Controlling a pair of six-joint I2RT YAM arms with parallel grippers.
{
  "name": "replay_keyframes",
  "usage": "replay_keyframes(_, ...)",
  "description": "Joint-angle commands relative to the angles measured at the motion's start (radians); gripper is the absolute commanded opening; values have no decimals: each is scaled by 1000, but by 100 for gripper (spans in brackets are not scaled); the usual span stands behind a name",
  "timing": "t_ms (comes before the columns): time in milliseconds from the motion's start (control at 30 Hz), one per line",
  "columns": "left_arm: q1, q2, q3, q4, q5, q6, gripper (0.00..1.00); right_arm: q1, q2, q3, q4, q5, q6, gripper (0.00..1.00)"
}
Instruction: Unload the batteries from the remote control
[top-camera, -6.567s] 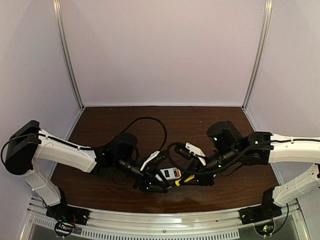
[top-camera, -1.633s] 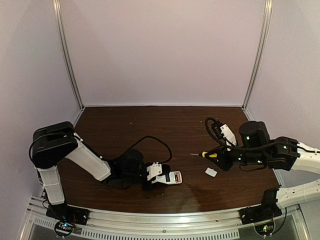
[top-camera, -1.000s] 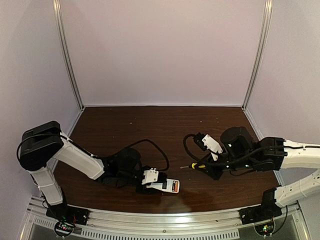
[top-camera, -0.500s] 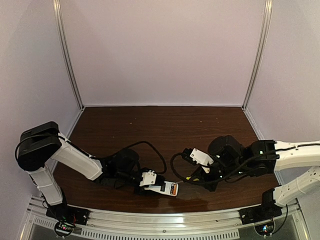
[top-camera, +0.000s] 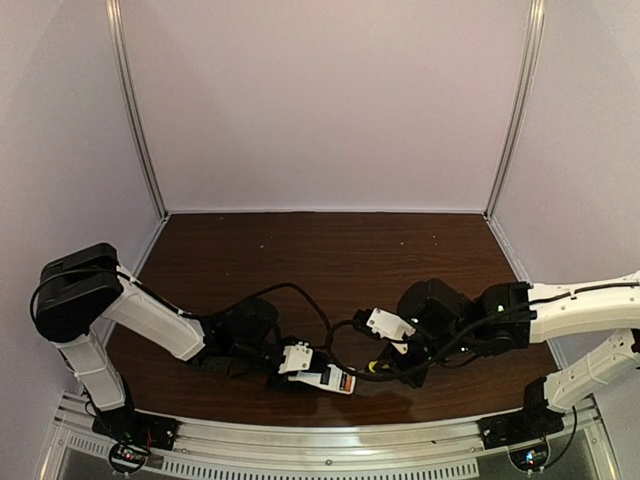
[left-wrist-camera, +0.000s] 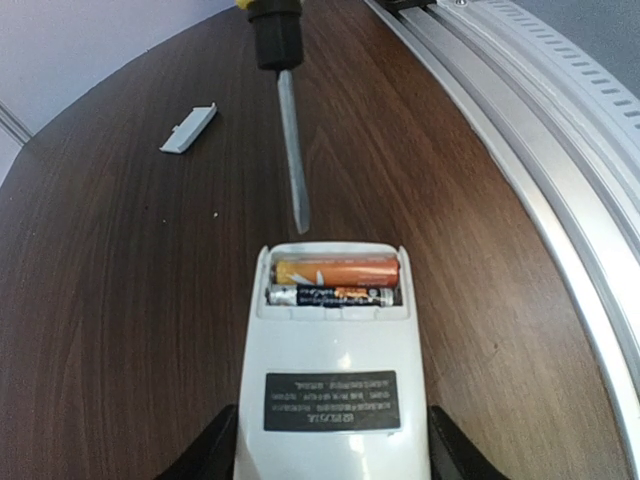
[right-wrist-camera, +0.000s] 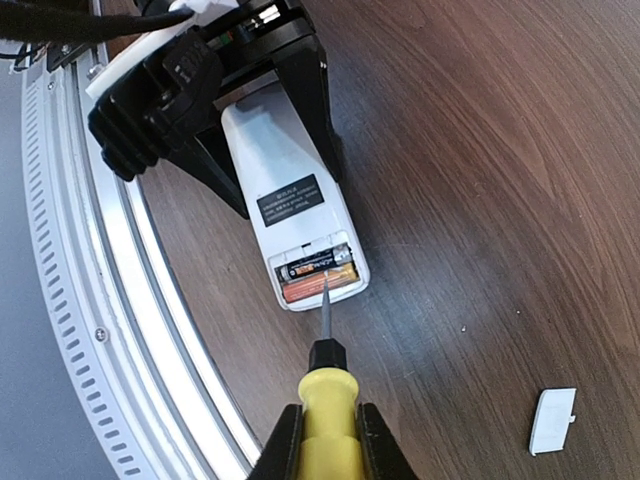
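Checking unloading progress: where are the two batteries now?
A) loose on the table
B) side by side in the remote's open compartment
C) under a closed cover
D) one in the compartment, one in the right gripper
B: the left wrist view shows both batteries lying in the uncovered bay of the remote control, the screwdriver pointing at them.

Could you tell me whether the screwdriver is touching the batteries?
Apart: left wrist view shows table between the screwdriver tip and the batteries.
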Motion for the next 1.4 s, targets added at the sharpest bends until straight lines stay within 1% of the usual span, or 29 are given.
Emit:
replay_keyframes(0, -5, -1, 6, 13, 25, 17, 0, 5, 23, 28, 34, 23, -42, 0)
replay_keyframes(333, 7, -6, 10, -3, 64, 20, 0, 4, 67, 35, 53, 64, -87, 0)
replay_keyframes(967, 14, -4, 13, -11, 81, 20, 0, 11, 101, 25, 72, 44, -115, 0)
replay_keyframes(1367, 14, 0, 19, -18, 79, 21, 0, 16, 81, 26, 65, 45, -122, 0)
